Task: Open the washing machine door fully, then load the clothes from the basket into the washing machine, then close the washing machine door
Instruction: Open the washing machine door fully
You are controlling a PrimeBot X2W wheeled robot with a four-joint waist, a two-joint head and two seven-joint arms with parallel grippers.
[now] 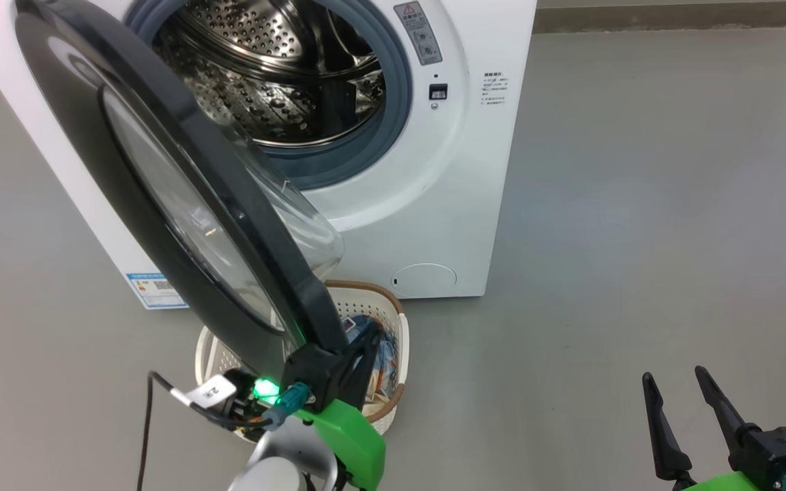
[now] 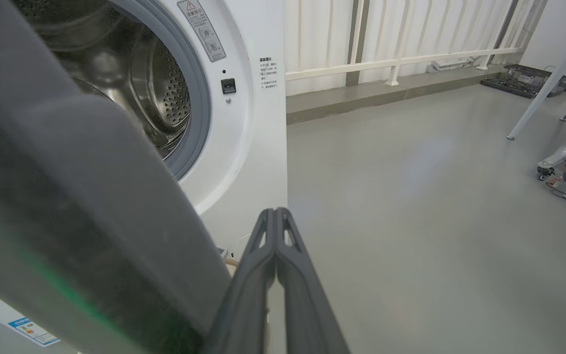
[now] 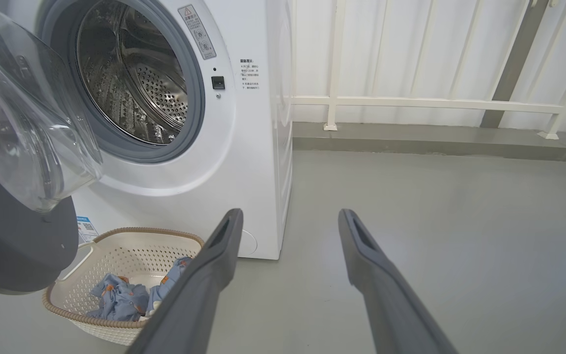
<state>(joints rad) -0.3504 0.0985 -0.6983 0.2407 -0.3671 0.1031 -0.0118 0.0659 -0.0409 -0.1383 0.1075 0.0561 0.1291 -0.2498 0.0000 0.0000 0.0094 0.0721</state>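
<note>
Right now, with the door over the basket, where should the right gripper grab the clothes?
Probably pinch the raised crumpled folds atop the clothes, descending from above at the right of the basket; the washing machine door overhangs its left, and its walls block a sideways approach.

left gripper (image 2: 275, 212): I see two long dark grey fingers (image 2: 248, 275), slotted near the tips
left wrist (image 1: 321, 378): green shell (image 1: 352, 433), teal plug (image 1: 292, 397), black cable (image 1: 145, 423), lit green lamp (image 1: 265, 389)
right gripper (image 1: 673, 378): black fingers on my green base (image 1: 724, 483)

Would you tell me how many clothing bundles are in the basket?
2, both in the basket: one bundle at its near rim, another bundle beside it; more may be hidden.
</note>
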